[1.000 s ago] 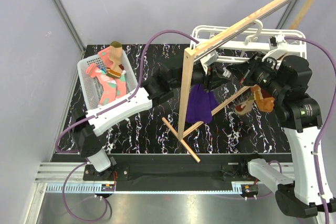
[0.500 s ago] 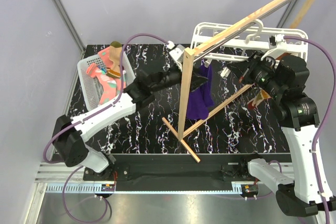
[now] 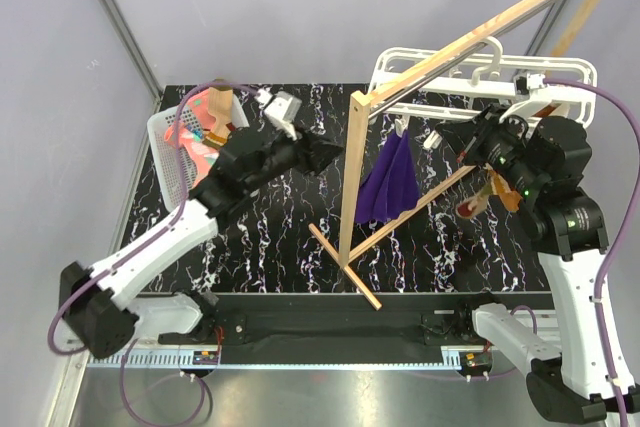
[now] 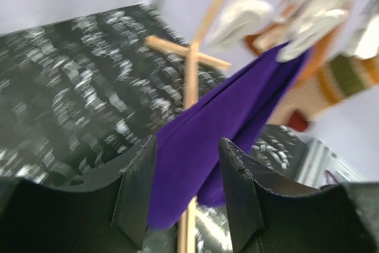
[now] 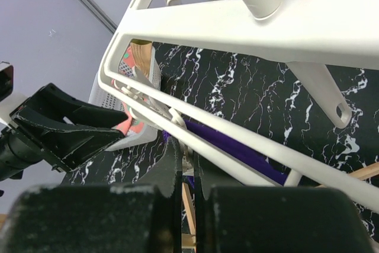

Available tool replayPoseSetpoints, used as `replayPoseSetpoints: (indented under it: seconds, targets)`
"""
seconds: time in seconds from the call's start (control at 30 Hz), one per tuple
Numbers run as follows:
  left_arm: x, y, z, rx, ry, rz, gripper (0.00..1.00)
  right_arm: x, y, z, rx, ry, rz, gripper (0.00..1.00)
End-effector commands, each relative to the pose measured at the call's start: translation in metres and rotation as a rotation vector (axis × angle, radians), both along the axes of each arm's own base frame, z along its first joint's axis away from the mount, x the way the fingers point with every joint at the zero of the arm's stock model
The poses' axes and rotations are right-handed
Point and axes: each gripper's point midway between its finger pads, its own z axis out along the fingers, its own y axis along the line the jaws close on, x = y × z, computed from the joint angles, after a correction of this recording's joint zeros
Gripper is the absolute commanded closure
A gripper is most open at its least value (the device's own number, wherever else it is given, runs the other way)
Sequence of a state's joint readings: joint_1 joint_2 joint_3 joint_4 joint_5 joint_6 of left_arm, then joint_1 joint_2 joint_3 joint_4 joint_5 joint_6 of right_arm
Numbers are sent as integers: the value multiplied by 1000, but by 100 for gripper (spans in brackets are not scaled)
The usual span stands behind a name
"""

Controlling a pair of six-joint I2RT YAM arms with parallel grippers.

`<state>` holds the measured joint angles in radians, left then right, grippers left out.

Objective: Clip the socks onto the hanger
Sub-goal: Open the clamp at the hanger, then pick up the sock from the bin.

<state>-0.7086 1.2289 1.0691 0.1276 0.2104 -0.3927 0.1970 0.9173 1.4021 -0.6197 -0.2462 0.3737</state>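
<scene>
The white hanger (image 3: 470,75) hangs from the wooden rail. A purple cloth (image 3: 388,182) hangs from one of its clips. My left gripper (image 3: 328,153) is open and empty, left of the wooden post; in its wrist view (image 4: 188,146) the cloth (image 4: 231,117) shows beyond the jaws. My right gripper (image 3: 468,143) is shut on a white clip (image 5: 190,157) under the hanger's bars (image 5: 237,28). A tan striped sock (image 4: 340,81) hangs at the hanger's right side (image 3: 478,197). Pink socks (image 3: 200,147) and a tan sock (image 3: 219,107) lie in the basket.
The white basket (image 3: 165,167) stands at the table's left edge. The wooden rail stand's post (image 3: 350,187) and floor cross (image 3: 345,267) sit between my arms. An orange-brown cloth (image 3: 507,193) hangs by the striped sock.
My left arm has pulled back to the left, away from the hanger, leaving the purple cloth hanging from a clip. The hanger and my right gripper have barely moved.
</scene>
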Motion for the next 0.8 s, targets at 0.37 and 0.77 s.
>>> replayPoseSetpoints:
  seconds: [0.37, 0.77]
  targets:
    - [72, 249, -48, 46, 369, 884, 26, 4, 4, -37, -48, 83, 26, 100]
    - [180, 318, -108, -120, 739, 1170, 19, 5, 13, -40, -35, 88, 76, 100]
